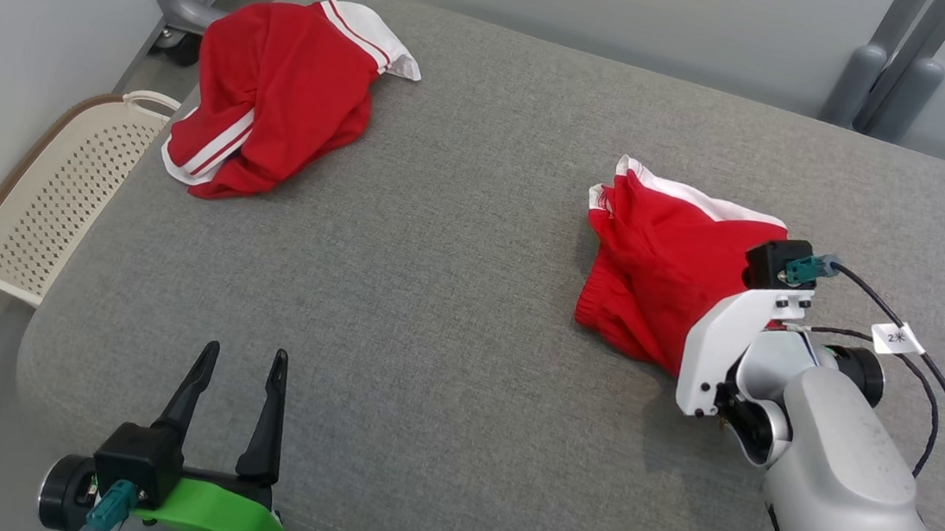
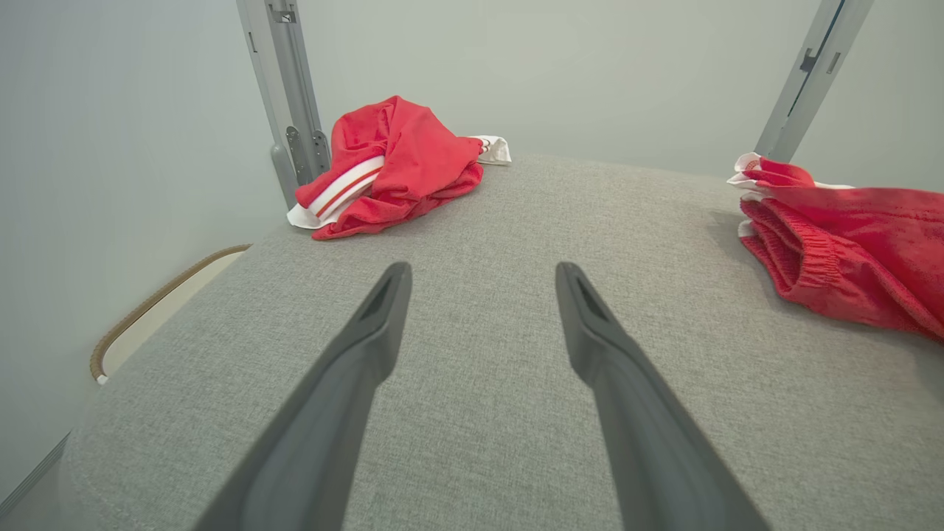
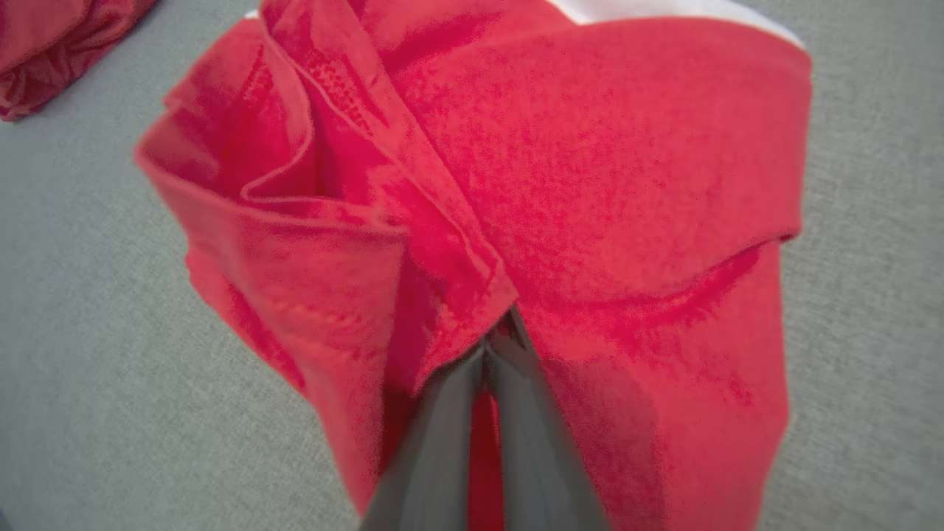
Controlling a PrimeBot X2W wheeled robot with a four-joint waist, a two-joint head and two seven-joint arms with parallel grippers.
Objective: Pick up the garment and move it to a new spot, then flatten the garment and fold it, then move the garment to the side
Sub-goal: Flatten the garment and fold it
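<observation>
A crumpled red garment (image 1: 654, 266) with white trim lies on the right of the grey cushioned surface (image 1: 454, 281); it also appears at the right edge of the left wrist view as red cloth (image 2: 855, 251). My right gripper (image 3: 495, 335) is shut on a fold of this garment (image 3: 590, 192), its fingertips buried in the red cloth. In the head view the right wrist (image 1: 742, 344) covers the garment's near edge. My left gripper (image 1: 242, 360) stands open near the front left of the surface, nothing between its fingers (image 2: 369, 346).
A second red garment (image 1: 276, 95) with white stripes lies bunched at the far left corner, seen too in the left wrist view (image 2: 391, 166). A perforated cream basket (image 1: 63, 191) sits beside the surface on the left. Grey metal posts (image 1: 898, 72) stand behind.
</observation>
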